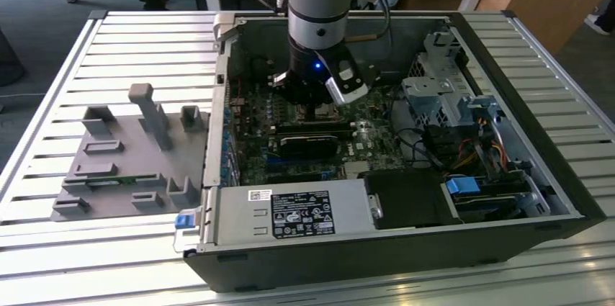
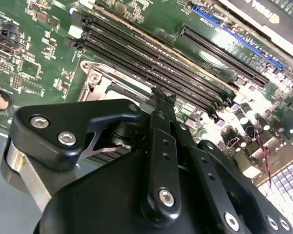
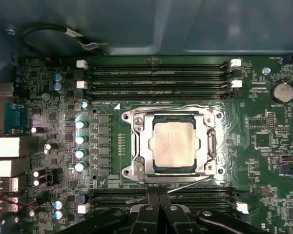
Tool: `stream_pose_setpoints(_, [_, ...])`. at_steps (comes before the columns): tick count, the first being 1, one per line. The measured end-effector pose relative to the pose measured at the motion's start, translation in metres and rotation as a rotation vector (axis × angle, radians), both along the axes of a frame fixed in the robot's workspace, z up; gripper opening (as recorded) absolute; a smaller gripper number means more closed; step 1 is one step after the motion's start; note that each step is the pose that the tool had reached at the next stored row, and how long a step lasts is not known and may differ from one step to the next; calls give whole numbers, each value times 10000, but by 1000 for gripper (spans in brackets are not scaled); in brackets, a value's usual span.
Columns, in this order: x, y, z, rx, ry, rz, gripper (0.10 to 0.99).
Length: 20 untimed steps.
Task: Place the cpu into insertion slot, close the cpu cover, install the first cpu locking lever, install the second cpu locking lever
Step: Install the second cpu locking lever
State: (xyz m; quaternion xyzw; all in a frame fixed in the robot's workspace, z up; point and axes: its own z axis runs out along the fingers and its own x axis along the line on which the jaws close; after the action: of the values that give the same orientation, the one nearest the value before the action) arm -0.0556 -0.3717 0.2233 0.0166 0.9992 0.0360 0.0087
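Already the chip [image 3: 173, 145] lay in its socket [image 3: 174, 171] with the cover plate [image 3: 140, 146] folded down around it.
From where I stood, in the exterior view, the gripper [image 1: 312, 108] hung at twelve o'clock of the long black card [image 1: 307, 140], fingers pinched together on nothing I could see. Its tip [image 3: 158, 195] sat just beside a slanting wire lever [image 3: 190, 184], which looked unhooked. I judged the thin springy wire might slip off the closed tip, snap up and leave the plate unclamped, or send the tip scraping the memory slots [image 3: 158, 77].
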Motion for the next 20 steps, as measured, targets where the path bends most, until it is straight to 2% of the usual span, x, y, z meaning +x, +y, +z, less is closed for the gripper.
stream_pose_setpoints(2, [-6, -5, -13, 11, 3, 0, 106])
stream_pose_setpoints(3, [-13, -14, -15, 66, 2, 1, 106])
stream_pose_setpoints(6, [-44, -41, -16, 345, 2, -1, 106])
stream_pose_setpoints(8, [-59, -62, -17, 439, 2, -1, 106])
stream_pose_setpoints(12, [-73, -107, -26, 470, 1, -1, 106])
stream_pose_setpoints(16, [-87, -112, -60, 476, 2, -2, 106])
stream_pose_setpoints(20, [-90, -112, -125, 480, 5, -2, 106])
